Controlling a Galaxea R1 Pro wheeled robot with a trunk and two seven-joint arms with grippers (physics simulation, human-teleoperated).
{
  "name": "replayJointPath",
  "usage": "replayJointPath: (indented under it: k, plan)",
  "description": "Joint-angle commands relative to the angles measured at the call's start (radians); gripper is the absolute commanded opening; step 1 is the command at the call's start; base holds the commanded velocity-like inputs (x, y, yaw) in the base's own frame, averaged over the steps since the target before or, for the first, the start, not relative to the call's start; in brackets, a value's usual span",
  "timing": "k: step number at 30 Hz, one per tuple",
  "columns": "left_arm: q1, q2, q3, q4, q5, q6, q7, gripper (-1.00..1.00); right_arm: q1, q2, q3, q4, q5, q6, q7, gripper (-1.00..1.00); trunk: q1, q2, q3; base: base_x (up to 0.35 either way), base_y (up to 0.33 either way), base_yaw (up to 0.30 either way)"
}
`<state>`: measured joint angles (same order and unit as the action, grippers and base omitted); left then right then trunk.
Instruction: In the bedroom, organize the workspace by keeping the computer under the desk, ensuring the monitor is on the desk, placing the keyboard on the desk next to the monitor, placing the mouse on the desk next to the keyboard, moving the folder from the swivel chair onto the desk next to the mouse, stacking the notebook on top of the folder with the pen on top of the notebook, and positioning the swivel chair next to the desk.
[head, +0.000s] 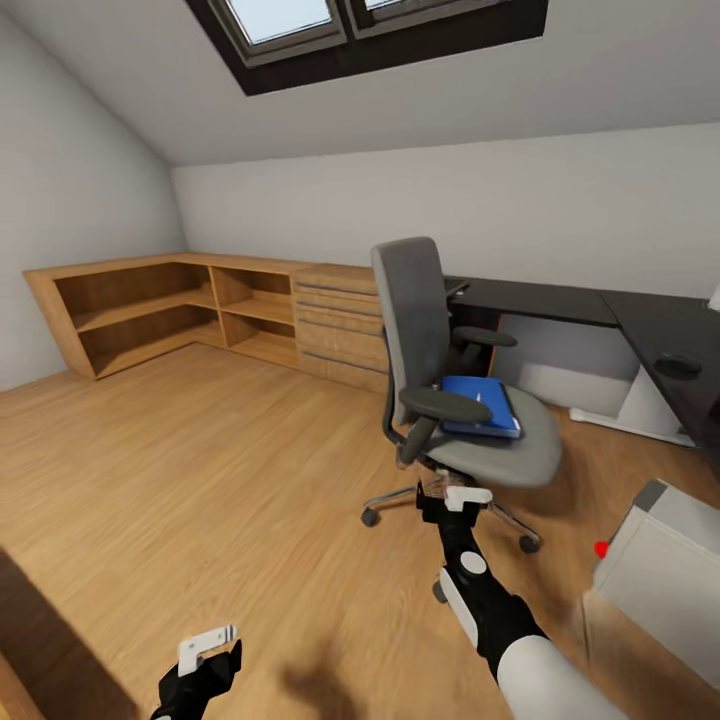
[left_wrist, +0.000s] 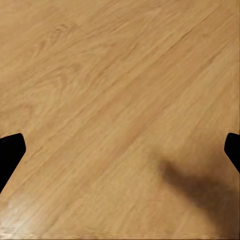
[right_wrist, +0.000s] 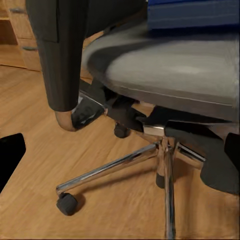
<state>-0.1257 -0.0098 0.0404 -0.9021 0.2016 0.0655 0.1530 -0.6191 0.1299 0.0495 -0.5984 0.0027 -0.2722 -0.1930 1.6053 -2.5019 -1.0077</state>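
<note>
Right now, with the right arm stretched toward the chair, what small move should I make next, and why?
Probably raise the right gripper and ease it forward over the seat edge. It sits below the swivel chair seat, near the chrome base, while the folder lies up on the seat between the armrests. In the right wrist view the seat is above the fingers, so a grasp needs height first.

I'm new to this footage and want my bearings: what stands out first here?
The grey swivel chair stands mid-room on the wood floor, with the bright blue folder lying on its seat. The right pincer is extended low toward the chair's front edge. Behind it runs the black-topped desk.
</note>
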Motion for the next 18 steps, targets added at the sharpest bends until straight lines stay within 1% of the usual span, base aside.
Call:
replayJointPath:
  k: [1,6,8,13,18]
  plan:
    - [0.000,-0.001,0.001,-0.001,0.009,0.005,0.002,1.00,-0.001,0.000,0.005,0.003,0.000,-0.002,-0.009,1.00,-0.001,0.000,-0.001,-0.322,0.000,0.001]
    - [0.000,-0.001,0.001,0.003,0.009,0.005,0.002,1.00,-0.001,0.000,0.006,0.010,0.000,-0.002,-0.008,1.00,-0.001,0.000,-0.001,-0.326,0.000,-0.008]
    - [0.000,-0.001,0.001,0.006,0.009,0.005,0.002,1.00,-0.001,0.001,0.007,0.012,-0.001,-0.002,-0.008,1.00,-0.001,0.000,-0.001,-0.328,0.000,-0.117]
    - [0.000,-0.001,0.000,0.012,0.009,0.005,0.002,1.00,-0.001,0.002,0.007,0.013,-0.001,-0.001,-0.008,1.00,-0.001,0.000,-0.001,-0.282,0.000,-0.200]
    - [0.000,-0.001,0.000,0.015,0.009,0.005,0.002,1.00,-0.001,0.002,0.007,0.014,-0.002,-0.001,-0.008,1.00,-0.001,0.000,-0.001,-0.096,0.000,-0.252]
